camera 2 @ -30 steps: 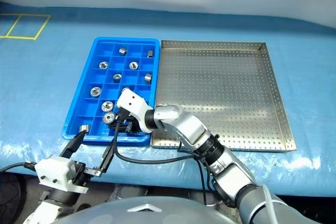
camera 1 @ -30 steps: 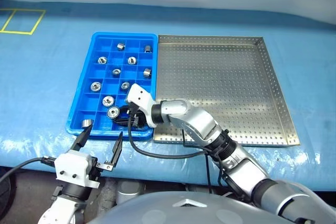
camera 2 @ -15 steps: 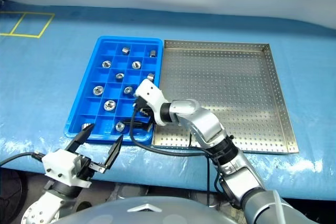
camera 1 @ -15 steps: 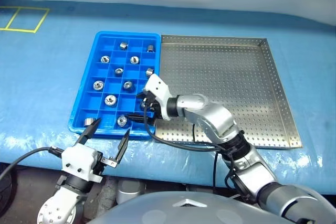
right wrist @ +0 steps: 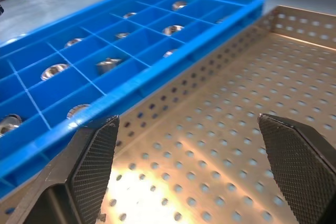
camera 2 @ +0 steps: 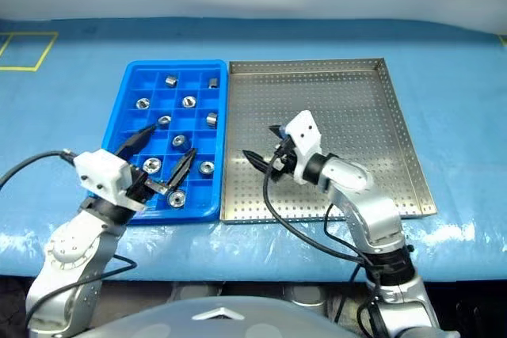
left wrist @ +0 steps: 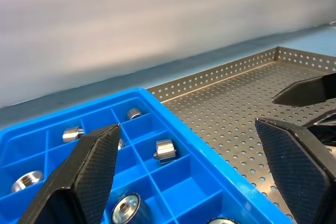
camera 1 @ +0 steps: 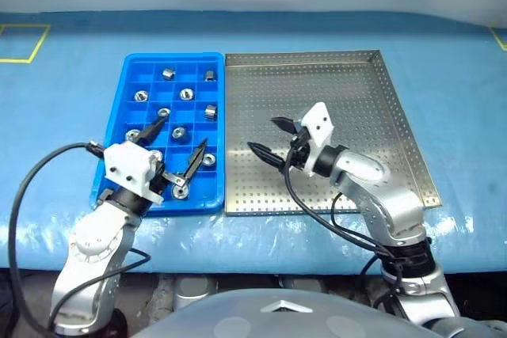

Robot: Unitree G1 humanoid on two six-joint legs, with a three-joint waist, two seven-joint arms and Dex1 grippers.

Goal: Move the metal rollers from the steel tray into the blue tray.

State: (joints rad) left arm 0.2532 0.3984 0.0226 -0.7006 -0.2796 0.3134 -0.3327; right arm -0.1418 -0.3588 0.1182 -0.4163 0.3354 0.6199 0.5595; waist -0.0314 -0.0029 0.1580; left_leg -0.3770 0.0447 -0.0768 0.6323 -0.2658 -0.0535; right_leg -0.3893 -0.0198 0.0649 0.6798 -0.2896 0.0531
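Note:
Several metal rollers (camera 1: 186, 93) lie in separate compartments of the blue tray (camera 1: 119, 120); one shows close up as a roller (left wrist: 166, 149) in the left wrist view. The steel tray (camera 1: 356, 93) sits right beside it on the right. My left gripper (camera 1: 184, 130) hovers open over the near half of the blue tray, holding nothing. My right gripper (camera 1: 263, 134) is open and empty above the left part of the steel tray (right wrist: 236, 145), pointing toward the blue tray (right wrist: 131, 82). Its fingers (left wrist: 310, 90) also show in the left wrist view.
Both trays rest on a blue tablecloth (camera 1: 63, 100). Yellow tape marks (camera 1: 20, 41) lie at the far left. The table's front edge (camera 1: 317, 231) runs just in front of the trays' near rims. Black cables (camera 1: 36, 180) trail from both wrists.
My right gripper opened, left a roller in the blue tray's near end, and swung right over the steel tray. My left gripper rose and moved forward over the blue tray. The camera shifted too.

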